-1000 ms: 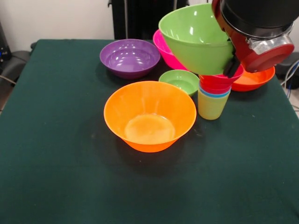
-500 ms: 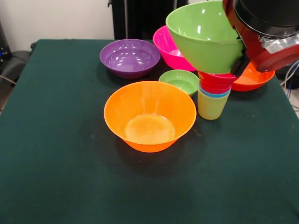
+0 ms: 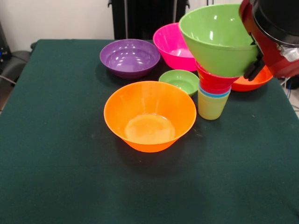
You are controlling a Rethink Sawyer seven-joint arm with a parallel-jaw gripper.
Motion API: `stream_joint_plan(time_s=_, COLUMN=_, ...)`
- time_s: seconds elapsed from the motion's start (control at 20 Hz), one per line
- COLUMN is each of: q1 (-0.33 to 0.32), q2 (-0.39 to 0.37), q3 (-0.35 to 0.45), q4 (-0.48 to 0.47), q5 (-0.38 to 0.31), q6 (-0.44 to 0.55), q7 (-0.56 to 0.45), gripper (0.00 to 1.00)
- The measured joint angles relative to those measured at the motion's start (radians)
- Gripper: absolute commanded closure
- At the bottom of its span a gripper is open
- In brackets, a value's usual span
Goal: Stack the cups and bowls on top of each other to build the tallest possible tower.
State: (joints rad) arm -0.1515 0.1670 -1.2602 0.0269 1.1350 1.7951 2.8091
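The tower stands right of centre: a yellow-green cup [image 3: 211, 107] lowest, a blue cup [image 3: 214, 94] nested in it, and red pieces [image 3: 216, 82] above. My gripper [image 3: 254, 69] comes in from the upper right and is shut on the right rim of the lime green bowl [image 3: 216, 43]. It holds the bowl tilted over the tower, with the bowl's base at the red top. I cannot tell whether the base is touching the red top. Only one dark finger [image 3: 255, 68] shows outside the rim.
A big orange bowl [image 3: 149, 116] sits in the middle. A small green bowl [image 3: 180, 81] lies between it and the tower. A purple bowl [image 3: 130, 57] and a pink bowl [image 3: 172, 46] stand behind. A red-orange bowl [image 3: 250, 83] lies behind the tower, under the arm.
My gripper has carried the lime green bowl a little to the right, above the tower. More of the pink bowl now shows.
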Motion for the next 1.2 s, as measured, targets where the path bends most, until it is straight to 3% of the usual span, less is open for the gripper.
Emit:
stream_joint_plan(time_s=0.35, q1=0.020, q2=0.022, q3=-0.071, q4=-0.001, q5=0.055, q6=0.025, q7=0.000, gripper=1.00)
stream_joint_plan(time_s=0.75, q1=0.019, q2=0.045, q3=-0.191, q4=-0.001, q5=0.144, q6=0.134, q7=0.000, gripper=1.00)
stream_joint_plan(time_s=1.2, q1=0.008, q2=0.045, q3=-0.273, q4=-0.002, q5=0.170, q6=0.164, q7=0.000, gripper=1.00)
